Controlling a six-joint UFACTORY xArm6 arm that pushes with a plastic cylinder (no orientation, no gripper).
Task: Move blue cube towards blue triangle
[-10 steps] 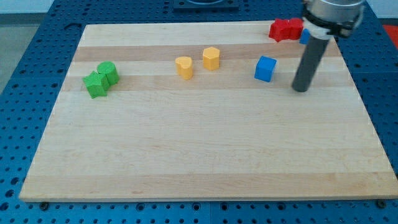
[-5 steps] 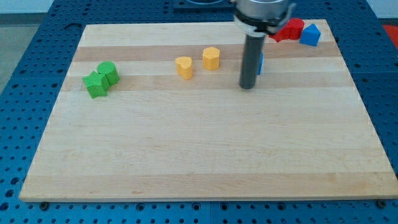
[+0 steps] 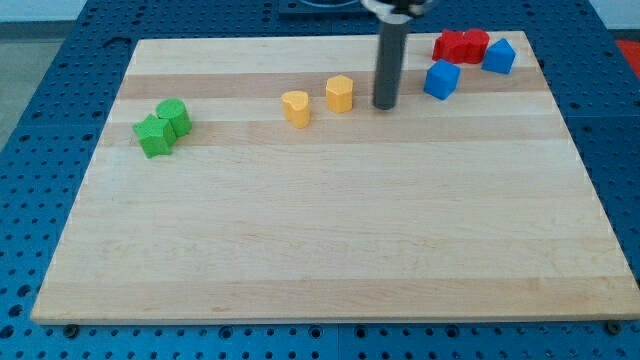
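you've got no pincer here, just bare rod, nothing grasped. my tip (image 3: 385,105) sits left of blue cube (image 3: 441,79), slightly lower. blue triangle (image 3: 498,55) lies up-right of cube, near, not touching. push line runs rightward-up.

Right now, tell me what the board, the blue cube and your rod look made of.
Board: pale wood, matte; grain bands show. Blue cube: probably plastic or painted wood, uniform colour, no grain visible. Rod, ending at my tip left of the cube: dark, smooth, possibly metal or plastic.
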